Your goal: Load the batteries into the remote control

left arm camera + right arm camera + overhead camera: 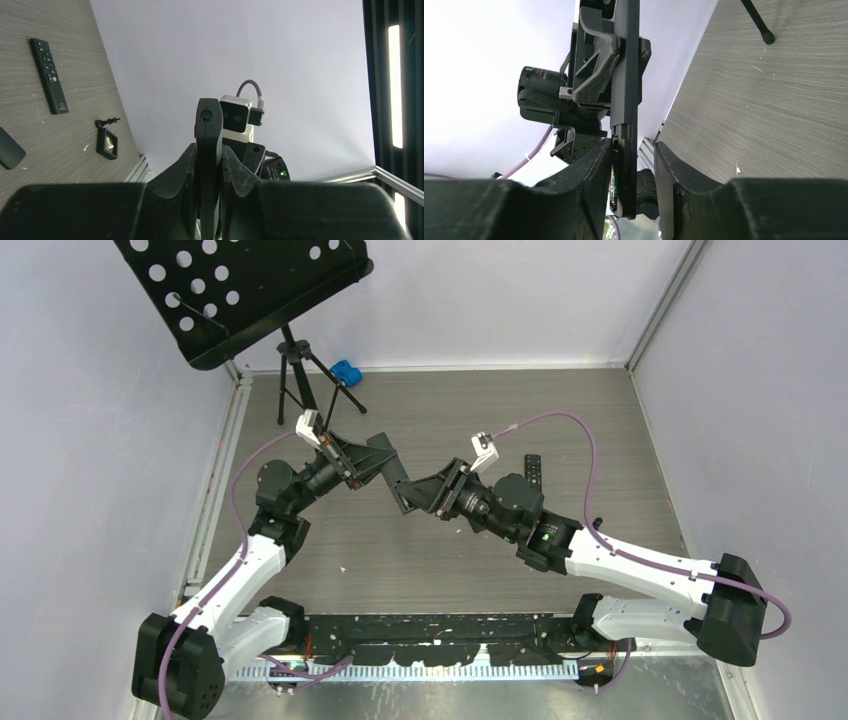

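Note:
A black remote [209, 120] is held edge-on in the air between both arms. My left gripper [210, 149] is shut on one end of it, near the table's middle [385, 462]. In the right wrist view the remote [625, 75] hangs down between my right gripper's [632, 145] jaws. One finger [594, 170] touches it and the other [669, 170] stands apart with a gap. A thin green and orange strip [613, 184], a cell by its look, shows in the remote's open back. Other batteries are out of view.
A second black remote [534, 472] lies on the table right of the grippers, also in the left wrist view [48, 75]. A small black square piece [107, 143] and a dark flat object [7, 154] lie near it. A music stand [240, 290] on a tripod and a blue object [345, 371] stand at the back left.

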Available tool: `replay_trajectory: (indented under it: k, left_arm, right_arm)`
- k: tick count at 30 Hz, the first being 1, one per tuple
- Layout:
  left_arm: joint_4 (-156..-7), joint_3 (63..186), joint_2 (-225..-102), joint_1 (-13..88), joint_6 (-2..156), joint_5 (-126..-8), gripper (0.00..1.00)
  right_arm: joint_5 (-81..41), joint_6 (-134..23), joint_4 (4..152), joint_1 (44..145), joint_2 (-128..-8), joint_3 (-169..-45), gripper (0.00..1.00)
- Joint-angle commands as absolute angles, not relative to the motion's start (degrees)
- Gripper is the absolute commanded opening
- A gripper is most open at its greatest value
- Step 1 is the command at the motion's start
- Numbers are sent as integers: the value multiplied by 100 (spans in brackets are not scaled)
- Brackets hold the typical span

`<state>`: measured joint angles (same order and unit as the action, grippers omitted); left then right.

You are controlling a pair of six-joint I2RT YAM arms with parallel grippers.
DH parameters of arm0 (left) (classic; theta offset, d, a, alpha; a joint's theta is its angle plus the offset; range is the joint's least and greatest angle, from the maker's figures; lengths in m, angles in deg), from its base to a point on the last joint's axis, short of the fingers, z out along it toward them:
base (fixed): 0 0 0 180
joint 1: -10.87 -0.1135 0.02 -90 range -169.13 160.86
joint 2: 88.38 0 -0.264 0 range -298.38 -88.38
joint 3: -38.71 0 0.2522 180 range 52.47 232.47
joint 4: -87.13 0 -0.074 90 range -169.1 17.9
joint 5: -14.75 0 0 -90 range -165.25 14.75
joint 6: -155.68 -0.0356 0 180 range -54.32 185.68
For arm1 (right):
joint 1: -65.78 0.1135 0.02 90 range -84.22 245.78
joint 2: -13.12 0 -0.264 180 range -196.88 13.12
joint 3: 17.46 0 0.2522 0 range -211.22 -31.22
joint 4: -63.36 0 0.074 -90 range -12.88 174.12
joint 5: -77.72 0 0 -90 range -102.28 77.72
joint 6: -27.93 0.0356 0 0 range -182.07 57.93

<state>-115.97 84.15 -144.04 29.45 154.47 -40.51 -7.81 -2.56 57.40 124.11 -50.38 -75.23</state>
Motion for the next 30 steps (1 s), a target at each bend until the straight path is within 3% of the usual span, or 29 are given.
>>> replay_trajectory:
  k: [1, 10, 15, 18, 25, 30]
  left_arm:
    - [-12156, 8576, -14343, 2941, 15617, -4062, 0]
    - [-12089, 8559, -14313, 2941, 15541, -4062, 0]
    - [-11744, 8564, -14284, 2941, 15079, -3979, 0]
    - [-11155, 8566, -14188, 2928, 14310, -3959, 0]
    - [-10005, 8564, -13973, 2819, 12636, -3893, 0]
    - [-9077, 8719, -13741, 2810, 11613, -3948, 0]
  right_arm:
    - [-973, -393, 5760, 12443, -5130, -7493, 42]
    - [-981, -459, 5870, 12376, -5101, -7438, 31]
    - [-1022, -482, 5884, 12284, -4919, -7463, 59]
    - [-1066, -495, 5977, 12165, -4666, -7476, 69]
    - [-338, -1041, 7683, 11953, -4147, -7889, 72]
    - [982, -1229, 9875, 11709, -4821, -8649, 65]
